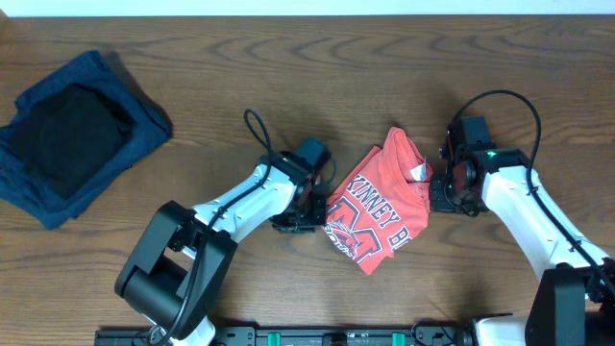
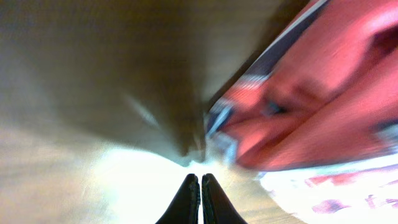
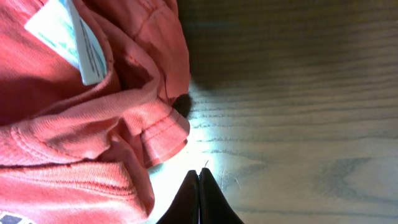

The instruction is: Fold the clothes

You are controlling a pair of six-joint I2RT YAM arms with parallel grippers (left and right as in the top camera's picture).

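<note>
Lying diagonally, T-shirt (image 1: 377,207) label-end far-right; left fingers (image 2: 189,200), right fingers (image 3: 188,200) pressed together, empty.

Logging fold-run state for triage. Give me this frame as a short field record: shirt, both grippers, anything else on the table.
shirt: coral-red T-shirt, bunched near table centre, printed side up, white label showing
fold: loose and uneven, not a finished fold
left gripper: shut, nothing between the fingers, tips on the table beside the shirt's edge
right gripper: shut, nothing held, just off the shirt's edge
other: black garment lying on navy-blue garment, far left
surface: wooden table
</note>
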